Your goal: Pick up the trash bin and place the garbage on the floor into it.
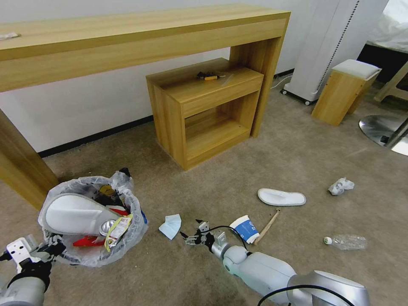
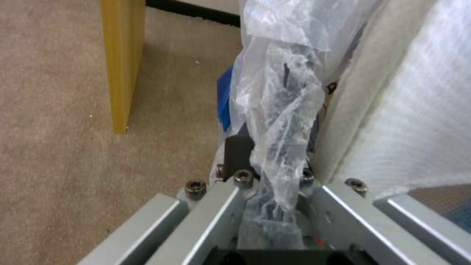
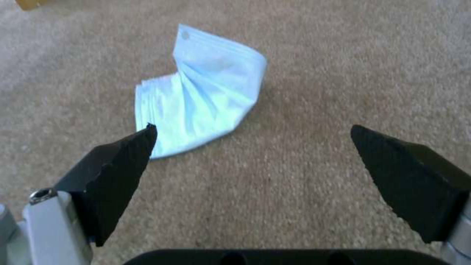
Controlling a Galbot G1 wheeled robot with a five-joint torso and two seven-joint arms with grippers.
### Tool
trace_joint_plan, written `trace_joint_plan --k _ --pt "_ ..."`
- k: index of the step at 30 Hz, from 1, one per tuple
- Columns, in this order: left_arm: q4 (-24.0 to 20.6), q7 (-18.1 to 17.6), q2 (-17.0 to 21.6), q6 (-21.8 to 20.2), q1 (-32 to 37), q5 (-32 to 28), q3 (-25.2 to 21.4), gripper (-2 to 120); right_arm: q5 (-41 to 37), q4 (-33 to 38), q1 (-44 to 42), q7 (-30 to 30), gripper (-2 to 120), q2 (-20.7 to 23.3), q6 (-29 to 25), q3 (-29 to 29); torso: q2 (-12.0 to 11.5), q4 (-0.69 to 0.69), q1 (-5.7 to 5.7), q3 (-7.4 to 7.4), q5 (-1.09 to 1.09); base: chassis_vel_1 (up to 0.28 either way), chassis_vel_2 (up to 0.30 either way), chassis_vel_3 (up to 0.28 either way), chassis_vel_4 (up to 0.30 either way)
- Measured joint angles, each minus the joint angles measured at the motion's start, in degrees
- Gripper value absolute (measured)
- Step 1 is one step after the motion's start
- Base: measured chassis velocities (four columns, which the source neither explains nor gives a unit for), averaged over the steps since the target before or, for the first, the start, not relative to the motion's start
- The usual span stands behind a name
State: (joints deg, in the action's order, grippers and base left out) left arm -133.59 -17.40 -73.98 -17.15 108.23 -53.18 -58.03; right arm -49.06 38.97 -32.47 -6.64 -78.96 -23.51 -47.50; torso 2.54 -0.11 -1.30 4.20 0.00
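Trash bin: a small round bin lined with a crinkly translucent white plastic bag (image 1: 91, 221) was found at the robot's left, on the beige short-pile carpet (image 1: 238, 178) beside a leg of the long wood-look desk (image 1: 127, 38).
Bin contents: a flat white slipper (image 1: 74, 214), a crushed metal can (image 1: 107, 227), a yellow-edged wrapper (image 1: 119, 227) and a red wrapper (image 1: 87, 241) were seen inside.
Left gripper: the left gripper (image 1: 53, 247) was found clamped on the near rim of the bin, with bag film pinched between its fingers (image 2: 239, 151).
Right gripper: the right gripper (image 1: 191, 231) was held low over the carpet, its black fingers (image 3: 117, 165) spread wide and nothing between them.
Nearest litter: a folded pale blue face mask (image 3: 201, 95) lay flat on the carpet just ahead of the right gripper, untouched, between that gripper and the bin.
Other litter: a blue-white paper cup (image 1: 245, 228) and a wooden stick (image 1: 267, 226) lay just to the right of the right gripper; a second white slipper (image 1: 281, 197), a white wad (image 1: 341, 186) and a clear plastic bottle (image 1: 346, 242) lay farther right, well apart from it.
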Motion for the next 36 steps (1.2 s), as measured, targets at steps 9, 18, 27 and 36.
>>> trace_joint_plan --k 9,18,27,36 --pt "-0.55 -0.01 -0.13 -0.01 0.60 -0.02 -0.18 0 0.20 -3.34 0.96 -0.78 100 -2.68 1.04 0.63 0.00 0.00 0.00 0.00 0.00 0.000 0.000 0.000 0.000" --pt "-0.68 -0.01 -0.37 0.00 0.83 -0.05 -0.26 0 0.30 -5.62 1.58 -1.69 100 -5.49 1.46 1.34 0.00 0.01 0.00 0.00 0.00 0.000 0.000 0.000 0.000" --pt "-1.45 0.01 -0.47 0.04 1.24 -0.04 -0.22 0 1.36 -9.08 1.58 -3.42 100 -7.78 1.74 2.68 0.00 0.00 0.00 0.00 0.00 0.000 0.000 0.000 0.000" --pt "-3.37 0.03 -0.87 0.06 2.27 -0.16 -0.41 0 3.65 -14.12 1.84 -5.22 100 -11.26 2.45 5.49 0.00 0.00 0.00 0.00 0.01 0.000 0.000 0.000 0.000"
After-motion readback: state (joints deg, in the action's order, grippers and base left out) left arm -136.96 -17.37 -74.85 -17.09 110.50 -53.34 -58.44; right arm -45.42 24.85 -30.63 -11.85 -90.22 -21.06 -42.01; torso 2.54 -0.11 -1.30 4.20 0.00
